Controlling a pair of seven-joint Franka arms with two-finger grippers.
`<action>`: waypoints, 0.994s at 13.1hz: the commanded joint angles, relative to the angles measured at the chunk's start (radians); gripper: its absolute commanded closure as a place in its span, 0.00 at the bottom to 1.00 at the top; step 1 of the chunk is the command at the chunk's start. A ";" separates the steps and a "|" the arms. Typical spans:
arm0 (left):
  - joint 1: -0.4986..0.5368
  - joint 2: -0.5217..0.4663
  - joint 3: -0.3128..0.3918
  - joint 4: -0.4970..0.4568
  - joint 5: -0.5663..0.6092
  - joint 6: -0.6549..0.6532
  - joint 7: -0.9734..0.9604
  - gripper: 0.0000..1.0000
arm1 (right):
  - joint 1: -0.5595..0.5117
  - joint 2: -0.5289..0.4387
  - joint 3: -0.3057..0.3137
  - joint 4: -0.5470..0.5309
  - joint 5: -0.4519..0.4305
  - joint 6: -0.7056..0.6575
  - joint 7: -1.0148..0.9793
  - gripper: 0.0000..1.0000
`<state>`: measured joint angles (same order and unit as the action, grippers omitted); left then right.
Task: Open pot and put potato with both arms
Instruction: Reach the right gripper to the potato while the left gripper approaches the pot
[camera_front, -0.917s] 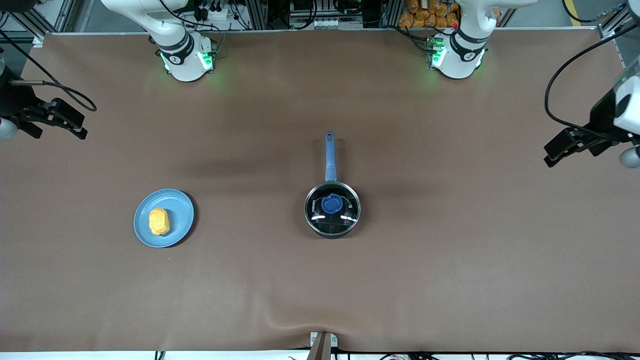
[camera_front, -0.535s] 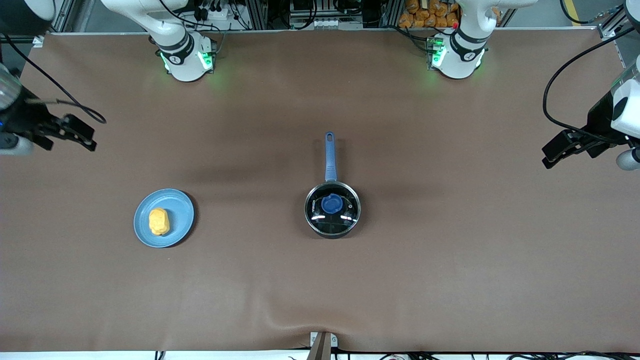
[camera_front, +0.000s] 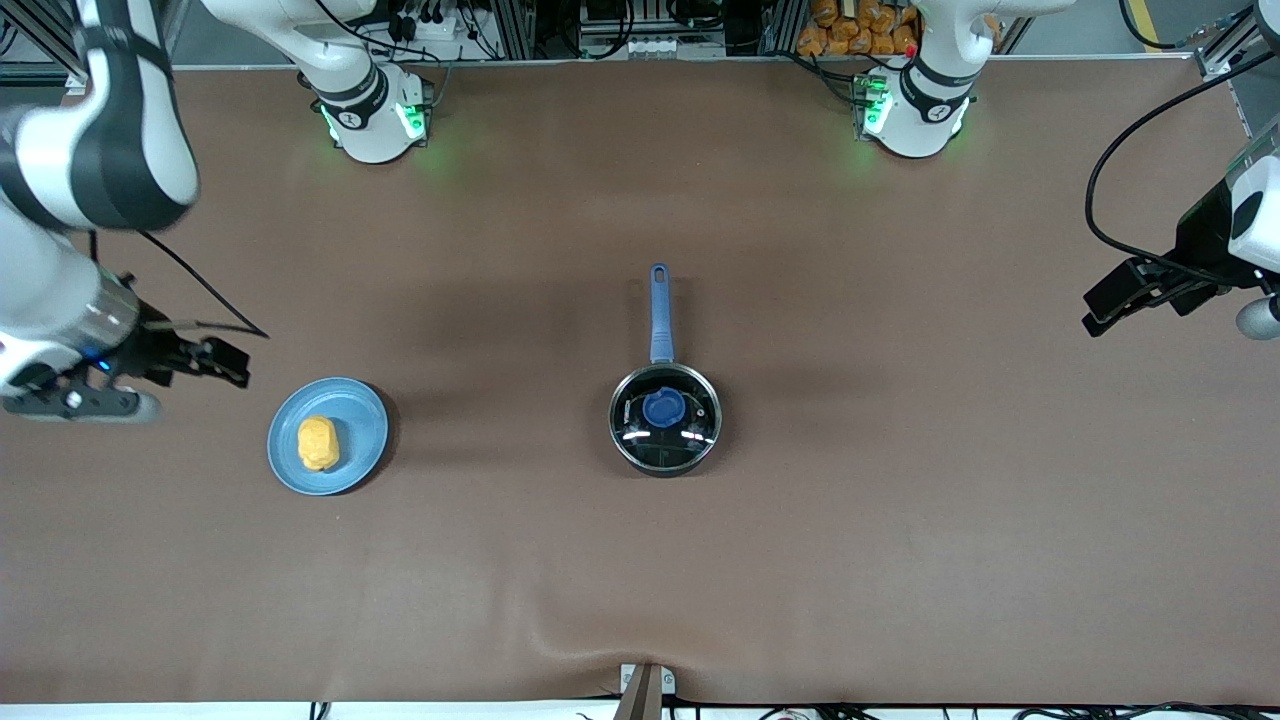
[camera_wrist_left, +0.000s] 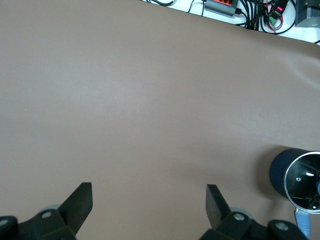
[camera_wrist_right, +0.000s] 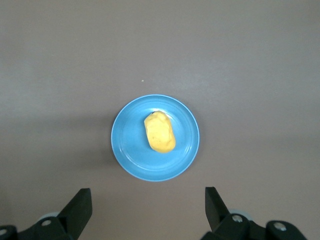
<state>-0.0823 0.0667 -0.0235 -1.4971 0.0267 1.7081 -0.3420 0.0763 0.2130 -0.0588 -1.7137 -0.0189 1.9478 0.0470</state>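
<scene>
The black pot (camera_front: 665, 418) stands mid-table with its glass lid and blue knob (camera_front: 664, 407) on, blue handle (camera_front: 660, 312) pointing toward the arms' bases. It also shows in the left wrist view (camera_wrist_left: 300, 181). The yellow potato (camera_front: 318, 443) lies on a light-blue plate (camera_front: 358, 420) toward the right arm's end, also seen in the right wrist view (camera_wrist_right: 159, 131). My right gripper (camera_front: 230, 363) is open and empty, in the air beside the plate; the right wrist view (camera_wrist_right: 148, 206) shows it open. My left gripper (camera_front: 1100, 315) is open and empty over the table's left-arm end, well apart from the pot; it shows open in the left wrist view (camera_wrist_left: 149, 201).
The brown table mat (camera_front: 900, 520) spreads around the pot and plate. The arms' bases (camera_front: 375, 115) stand lit green along the back edge. Cables and a small bracket (camera_front: 645, 685) sit at the table's near edge.
My right arm has swung down and inward, bringing its gripper close beside the plate. The left gripper has shifted only slightly. Pot, lid and potato have not moved.
</scene>
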 joint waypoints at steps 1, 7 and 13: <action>-0.014 0.004 -0.003 0.002 -0.028 -0.004 0.015 0.00 | 0.002 0.092 0.005 0.016 -0.004 0.060 -0.010 0.00; -0.100 0.094 -0.041 0.006 -0.091 0.018 -0.108 0.00 | -0.007 0.218 0.004 -0.148 -0.004 0.373 -0.055 0.00; -0.308 0.226 -0.038 0.011 -0.061 0.151 -0.332 0.00 | -0.009 0.342 0.004 -0.170 -0.004 0.522 -0.110 0.00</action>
<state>-0.3322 0.2479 -0.0720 -1.5066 -0.0569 1.8065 -0.5879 0.0742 0.5376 -0.0600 -1.8770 -0.0189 2.4292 -0.0444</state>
